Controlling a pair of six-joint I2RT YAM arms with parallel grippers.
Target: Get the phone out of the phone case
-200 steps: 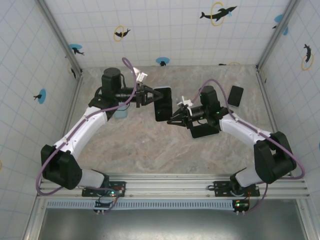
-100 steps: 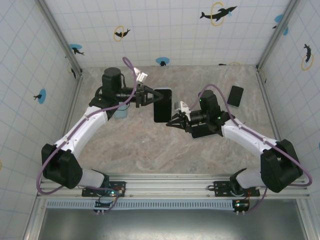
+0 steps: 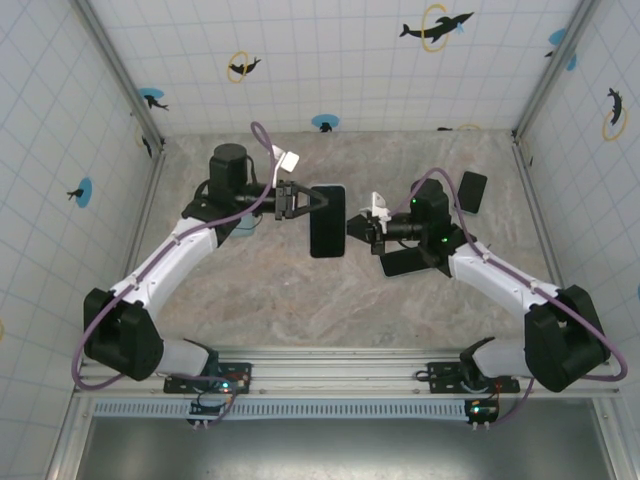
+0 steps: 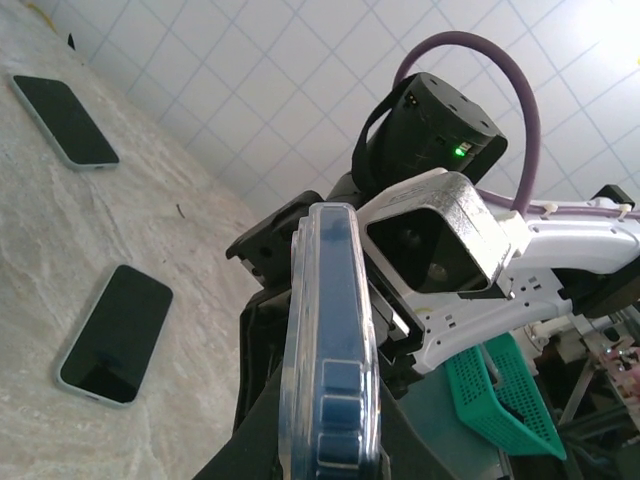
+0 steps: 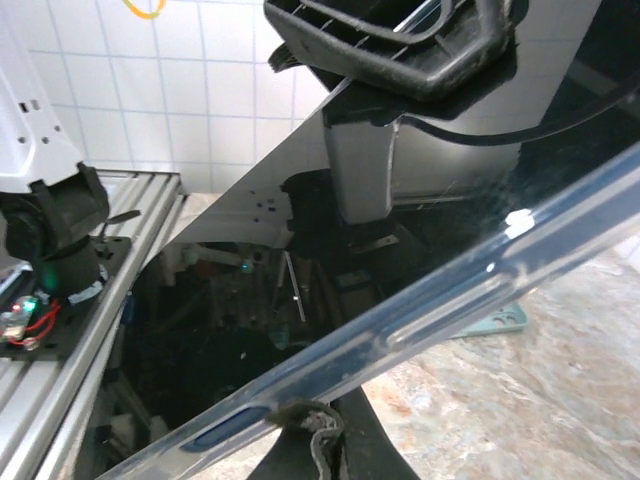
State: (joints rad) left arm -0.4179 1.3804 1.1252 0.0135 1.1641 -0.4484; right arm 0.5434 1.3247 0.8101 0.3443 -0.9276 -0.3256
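Observation:
The phone (image 3: 327, 222), dark-screened and in a clear phone case, hangs above the table's middle. My left gripper (image 3: 303, 199) is shut on its upper left end. The left wrist view shows it edge-on: the blue phone (image 4: 337, 300) sits inside the clear case (image 4: 300, 330), between my left gripper's (image 4: 330, 440) fingers. My right gripper (image 3: 352, 226) is shut, with its tips against the phone's right edge. In the right wrist view the right gripper (image 5: 315, 425) touches the case rim (image 5: 420, 310) below the black screen (image 5: 200, 380). The left fingers (image 5: 430, 60) clamp the far end.
Two other phones lie on the table: one at the back right (image 3: 470, 190) (image 4: 65, 120), one under my right arm (image 3: 415, 262) (image 4: 115, 335). A pale blue item (image 3: 240, 225) lies under my left arm. Tiled walls close in the table on three sides.
My right gripper has moved up to the phone's right edge and closed fully. My left gripper has shifted the phone slightly towards me.

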